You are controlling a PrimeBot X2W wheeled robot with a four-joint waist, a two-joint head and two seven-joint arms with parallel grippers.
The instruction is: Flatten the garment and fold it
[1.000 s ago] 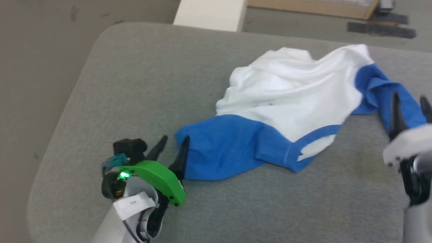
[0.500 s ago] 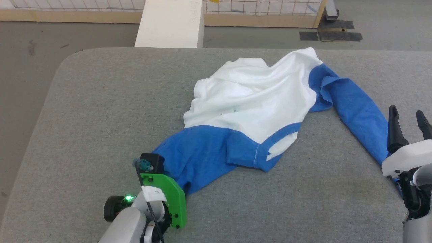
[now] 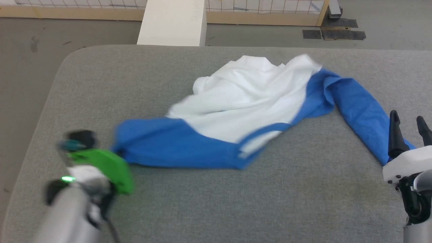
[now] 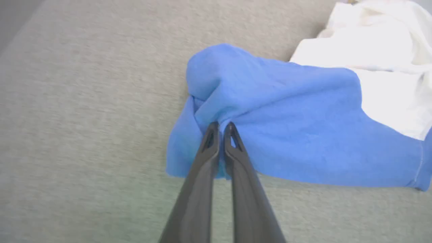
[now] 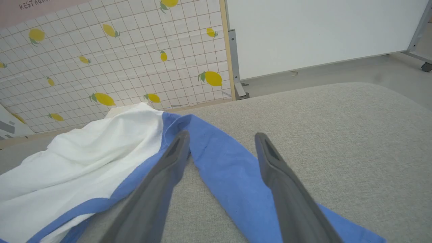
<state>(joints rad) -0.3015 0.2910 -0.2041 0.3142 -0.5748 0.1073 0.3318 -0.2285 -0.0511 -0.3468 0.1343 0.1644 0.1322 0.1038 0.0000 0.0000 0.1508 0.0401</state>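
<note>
Garment (image 3: 243, 101) is read as soft matt knit cloth, creased, with a stitched seam seen at the blue trim. Table (image 3: 209, 202) is covered in grey, matt, slightly fuzzy woven fabric. Fingers (image 4: 200, 175) of the left hand (image 4: 221, 125) and of the right hand (image 5: 221, 135) are seen as dark, smooth, semi-matt plastic; the green bracket (image 3: 104, 165) and white shell (image 3: 406, 163) are taken as smooth moulded plastic.
</note>
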